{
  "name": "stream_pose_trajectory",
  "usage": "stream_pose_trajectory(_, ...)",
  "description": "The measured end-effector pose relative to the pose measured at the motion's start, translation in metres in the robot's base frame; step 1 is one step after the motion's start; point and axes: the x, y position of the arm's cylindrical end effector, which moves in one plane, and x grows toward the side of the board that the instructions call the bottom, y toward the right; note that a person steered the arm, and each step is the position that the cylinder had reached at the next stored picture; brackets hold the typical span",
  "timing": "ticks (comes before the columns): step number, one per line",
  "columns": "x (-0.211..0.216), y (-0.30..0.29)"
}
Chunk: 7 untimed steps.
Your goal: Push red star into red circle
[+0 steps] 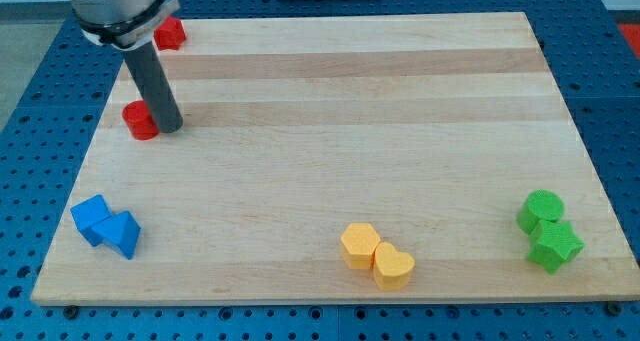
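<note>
The red star lies at the wooden board's top left corner, partly hidden behind the arm's head. The red circle lies lower down along the left edge. My dark rod slants down from the view's top left, and my tip rests on the board right against the red circle's right side. The tip is well below the red star, with a clear gap between the star and the circle.
Two blue blocks sit touching at the bottom left. A yellow hexagon and a yellow heart touch at the bottom middle. A green circle and a green star touch at the bottom right.
</note>
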Motion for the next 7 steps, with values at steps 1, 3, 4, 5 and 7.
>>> stream_pose_trajectory(1,0.0,0.004)
stream_pose_trajectory(3,-0.083,0.083)
stream_pose_trajectory(4,-0.165,0.09)
stream_pose_trajectory(5,-0.211,0.075)
stream_pose_trajectory(7,-0.214,0.017)
